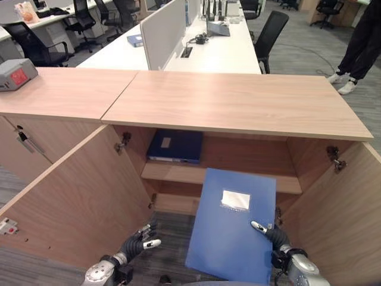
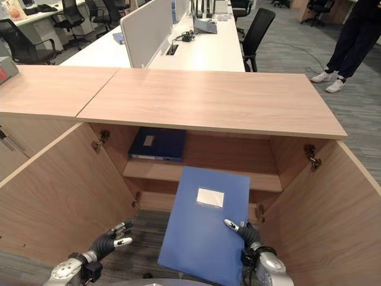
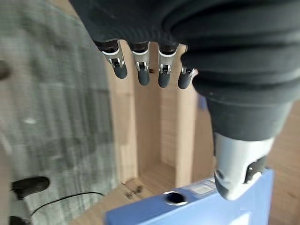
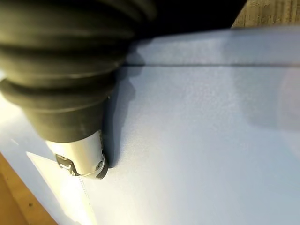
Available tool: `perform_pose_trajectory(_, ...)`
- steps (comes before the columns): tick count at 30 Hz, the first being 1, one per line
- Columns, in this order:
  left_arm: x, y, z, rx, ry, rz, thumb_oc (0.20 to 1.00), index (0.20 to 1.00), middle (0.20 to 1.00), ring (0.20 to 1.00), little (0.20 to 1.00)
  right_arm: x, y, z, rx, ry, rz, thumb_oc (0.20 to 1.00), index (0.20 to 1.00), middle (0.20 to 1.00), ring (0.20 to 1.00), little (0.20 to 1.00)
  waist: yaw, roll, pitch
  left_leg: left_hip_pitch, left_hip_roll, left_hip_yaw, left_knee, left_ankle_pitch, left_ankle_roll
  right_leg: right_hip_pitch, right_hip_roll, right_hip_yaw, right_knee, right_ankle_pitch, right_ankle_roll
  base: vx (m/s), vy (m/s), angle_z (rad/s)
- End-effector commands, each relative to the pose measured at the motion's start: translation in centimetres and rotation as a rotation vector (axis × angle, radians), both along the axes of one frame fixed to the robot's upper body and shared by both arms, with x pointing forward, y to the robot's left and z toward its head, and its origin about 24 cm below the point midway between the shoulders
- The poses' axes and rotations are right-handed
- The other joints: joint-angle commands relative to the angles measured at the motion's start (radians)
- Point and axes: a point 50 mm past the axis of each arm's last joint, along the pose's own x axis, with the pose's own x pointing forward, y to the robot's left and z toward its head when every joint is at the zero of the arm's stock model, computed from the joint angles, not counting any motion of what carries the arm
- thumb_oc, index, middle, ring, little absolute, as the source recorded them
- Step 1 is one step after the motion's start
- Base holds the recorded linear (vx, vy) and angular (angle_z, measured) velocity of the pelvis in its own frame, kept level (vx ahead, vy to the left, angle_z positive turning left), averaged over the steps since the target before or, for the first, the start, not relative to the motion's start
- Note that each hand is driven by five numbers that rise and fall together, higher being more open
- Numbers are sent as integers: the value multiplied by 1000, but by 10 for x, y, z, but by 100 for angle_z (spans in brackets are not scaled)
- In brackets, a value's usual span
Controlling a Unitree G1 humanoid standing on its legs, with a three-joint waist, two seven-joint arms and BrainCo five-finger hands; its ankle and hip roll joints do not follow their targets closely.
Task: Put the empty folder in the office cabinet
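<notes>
Folder [image 1: 232, 229], light blue with a white label, held slanted in front of the open cabinet [image 1: 238, 104], its top edge near the shelf [image 1: 178, 173], lower end toward the robot. Right hand [image 1: 268, 232] pinching it at the right edge, thumb on the face, remaining fingers hidden behind the cover. Left hand [image 1: 138, 241] well to the left of the folder, fingers relaxed and spread, holding nothing, near the left door [image 1: 77, 196].

Likely trouble, judged from this pose: one-edge grip on a broad flat cover, so risk of swinging or slipping out once tilted toward the shelf. Possible catch of the leading edge on the shelf front. Dark blue binder [image 1: 175, 146] already lying at the shelf's left part; free space only to its right, hence a chance of collision or shoving. Right door [image 1: 339, 208] close beside the holding arm, little room for the elbow.
</notes>
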Motion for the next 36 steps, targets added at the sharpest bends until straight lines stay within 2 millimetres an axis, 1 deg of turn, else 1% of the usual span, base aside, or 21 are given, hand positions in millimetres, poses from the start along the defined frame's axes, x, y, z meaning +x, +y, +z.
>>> perform_pose_trajectory(1,44,-8,20,45,-164,-31,1000,1000,1000,1000,1000,77,1,50,101,-320,-221,200,200,200,200,200,24,13,136,19,-48,23,15,-116,44,-78,-20,37,138,-129,22,-127,11,7)
perform_pose_trajectory(6,51,-21,18,21,-164,-45,1000,1000,1000,1000,1000,119,0,74,191,-388,-383,200,200,200,200,200,55,42,197,-45,-53,12,33,-94,46,-136,-29,36,161,-127,20,-104,8,4)
perform_pose_trajectory(7,52,-22,18,21,-167,-46,1000,1000,1000,1000,1000,120,-1,75,192,-391,-385,200,200,200,200,200,56,43,198,-48,-53,13,33,-94,46,-139,-29,36,161,-127,20,-73,13,2)
perform_pose_trajectory(8,55,-27,19,11,-173,-59,1000,1000,1000,1000,1000,135,-2,86,240,-417,-448,200,200,200,200,200,69,52,214,-73,-54,12,43,-90,46,-162,-31,39,168,-125,20,-63,20,0)
perform_pose_trajectory(11,58,-33,18,-5,-169,-66,1000,1000,1000,1000,1000,155,-15,109,291,-471,-554,200,200,200,200,200,83,60,227,-101,-53,11,51,-87,45,-182,-36,34,173,-125,22,-61,27,5)
perform_pose_trajectory(14,65,-37,21,-7,-183,-88,1000,1000,1000,1000,1000,175,-39,140,400,-545,-715,200,200,200,200,200,102,62,235,-109,-52,10,67,-106,48,-193,-46,27,206,-138,31,10,37,6)
perform_pose_trajectory(15,66,-37,22,-7,-185,-89,1000,1000,1000,1000,1000,175,-39,141,402,-548,-716,200,200,200,200,200,103,61,236,-115,-53,10,68,-101,50,-197,-47,27,205,-132,30,21,63,5)
perform_pose_trajectory(16,68,-36,24,-11,-189,-88,1000,1000,1000,1000,1000,175,-51,147,425,-569,-766,200,200,200,200,200,109,56,236,-108,-54,7,87,-126,56,-207,-62,23,270,-141,45,-4,35,3)
perform_pose_trajectory(17,68,-36,24,-11,-190,-89,1000,1000,1000,1000,1000,175,-51,147,426,-570,-767,200,200,200,200,200,109,55,236,-114,-56,7,89,-121,58,-212,-64,23,272,-136,44,63,66,11)
perform_pose_trajectory(18,68,-33,25,-3,-192,-89,1000,1000,1000,1000,1000,173,-55,146,426,-570,-782,200,200,200,200,200,113,54,230,-102,-53,12,98,-140,62,-221,-76,16,330,-137,65,24,75,20)
perform_pose_trajectory(19,65,-29,25,-1,-187,-81,1000,1000,1000,1000,1000,173,-54,145,430,-565,-779,200,200,200,200,200,116,53,229,-95,-52,19,107,-148,66,-263,-97,16,414,-103,83,54,69,20)
perform_pose_trajectory(20,61,-20,25,16,-181,-54,1000,1000,1000,1000,1000,174,-57,149,433,-571,-774,200,200,200,200,200,114,76,245,-69,-8,30,133,-168,67,-346,-104,29,597,-51,88,33,34,7)
perform_pose_trajectory(21,59,-17,25,17,-180,-36,1000,1000,1000,1000,1000,174,-56,147,429,-559,-772,200,200,200,200,200,116,83,242,-62,3,34,135,-170,68,-368,-104,34,616,-32,88,205,-108,-31)
perform_pose_trajectory(22,59,-13,25,12,-180,-10,1000,1000,1000,1000,1000,173,-55,147,447,-563,-778,200,200,200,200,200,122,68,231,-36,-2,36,130,-196,52,-352,-152,20,488,-52,88,381,-254,-49)
perform_pose_trajectory(23,59,-7,23,18,-168,15,1000,1000,1000,1000,1000,171,-57,146,450,-570,-793,200,200,200,200,200,124,57,231,1,4,27,124,-218,21,-328,-211,-20,308,-35,88,580,-431,-35)
perform_pose_trajectory(24,58,0,20,34,-153,41,1000,1000,1000,1000,1000,164,-60,135,431,-535,-809,200,200,200,200,200,121,54,218,26,29,15,132,-238,-7,-292,-240,-43,163,39,88,479,-407,3)
perform_pose_trajectory(25,58,2,19,44,-150,48,1000,1000,1000,1000,1000,160,-63,129,425,-517,-822,200,200,200,200,200,112,47,211,30,35,4,134,-236,-15,-292,-250,-21,139,71,88,371,-321,29)
perform_pose_trajectory(27,56,5,18,50,-140,53,1000,1000,1000,1000,1000,150,-69,117,418,-480,-847,200,200,200,200,200,105,26,187,44,24,-2,137,-247,-27,-275,-244,-3,116,101,88,255,-185,38)
perform_pose_trajectory(29,48,8,10,61,-102,71,1000,1000,1000,1000,1000,137,-68,99,407,-431,-856,200,200,200,200,200,97,17,160,59,26,-3,135,-251,-36,-259,-227,0,97,101,88,265,-155,39)
perform_pose_trajectory(34,24,12,-10,53,7,144,1000,1000,1000,1000,1000,107,-68,68,399,-363,-883,200,200,200,200,200,41,48,112,87,95,-18,142,-236,-79,-205,-163,-20,97,26,88,233,-193,26)
perform_pose_trajectory(36,17,15,-14,47,36,165,1000,1000,1000,1000,1000,102,-68,63,393,-350,-877,200,200,200,200,200,35,63,108,66,123,-27,219,-179,-105,-170,-123,-32,82,-16,61,157,-238,18)
